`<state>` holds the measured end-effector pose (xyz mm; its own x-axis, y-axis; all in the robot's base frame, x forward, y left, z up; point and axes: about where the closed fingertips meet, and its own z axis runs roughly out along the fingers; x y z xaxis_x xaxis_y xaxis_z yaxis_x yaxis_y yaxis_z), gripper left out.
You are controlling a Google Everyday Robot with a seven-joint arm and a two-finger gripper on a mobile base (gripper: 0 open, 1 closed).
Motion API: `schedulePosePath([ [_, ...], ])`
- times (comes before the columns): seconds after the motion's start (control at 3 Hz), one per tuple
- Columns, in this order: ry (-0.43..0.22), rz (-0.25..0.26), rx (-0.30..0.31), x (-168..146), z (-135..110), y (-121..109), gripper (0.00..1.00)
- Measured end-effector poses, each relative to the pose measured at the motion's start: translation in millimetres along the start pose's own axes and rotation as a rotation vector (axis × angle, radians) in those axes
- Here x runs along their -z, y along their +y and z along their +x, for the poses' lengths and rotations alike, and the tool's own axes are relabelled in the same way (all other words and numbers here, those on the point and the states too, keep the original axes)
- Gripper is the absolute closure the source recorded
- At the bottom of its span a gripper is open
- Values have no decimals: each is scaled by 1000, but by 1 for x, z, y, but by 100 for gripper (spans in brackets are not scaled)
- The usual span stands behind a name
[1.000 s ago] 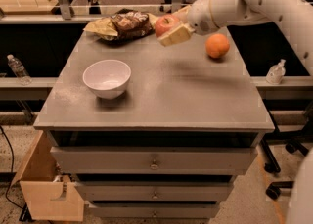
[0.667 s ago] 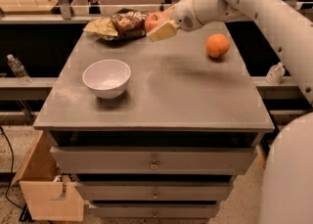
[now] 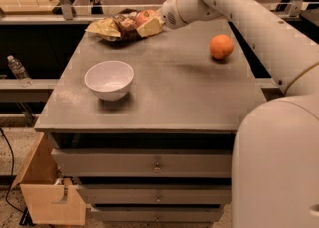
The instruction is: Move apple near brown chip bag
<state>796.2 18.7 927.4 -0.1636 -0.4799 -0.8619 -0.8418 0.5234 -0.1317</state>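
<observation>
We are seeing the white arm [image 3: 234,8] reaching in from the right across the back of the grey worktop [image 3: 174,97], and its claw [image 3: 147,23] is hovering near the middle of the far edge. The claw is clasping the apple [image 3: 143,16]: a pale finger [image 3: 152,27] is lying against the fruit's lower side, and pinkish-red skin is showing just above it. The apple is sitting at the right-hand end of the brown chip bag [image 3: 115,25], touching it or just over it; we are not able to tell which. The bag is lying crumpled along the back edge. A white bowl [image 3: 108,77] is standing upright nearer the front left, well apart from the bag, and an orange fruit [image 3: 222,46] is resting alone toward the right side. Below, drawers [image 3: 149,165] are facing us, and a cardboard box [image 3: 50,199] is sitting on the floor at the left.
</observation>
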Motion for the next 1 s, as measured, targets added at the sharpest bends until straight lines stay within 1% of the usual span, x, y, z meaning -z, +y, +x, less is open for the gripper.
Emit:
schedulePosePath([
  [0.33,18,25,-45,-23,2,-13,100],
  [0.67,45,39,-74,-43,7,-24,100],
  [1.0,64,49,-91,-56,14,-32,100],
])
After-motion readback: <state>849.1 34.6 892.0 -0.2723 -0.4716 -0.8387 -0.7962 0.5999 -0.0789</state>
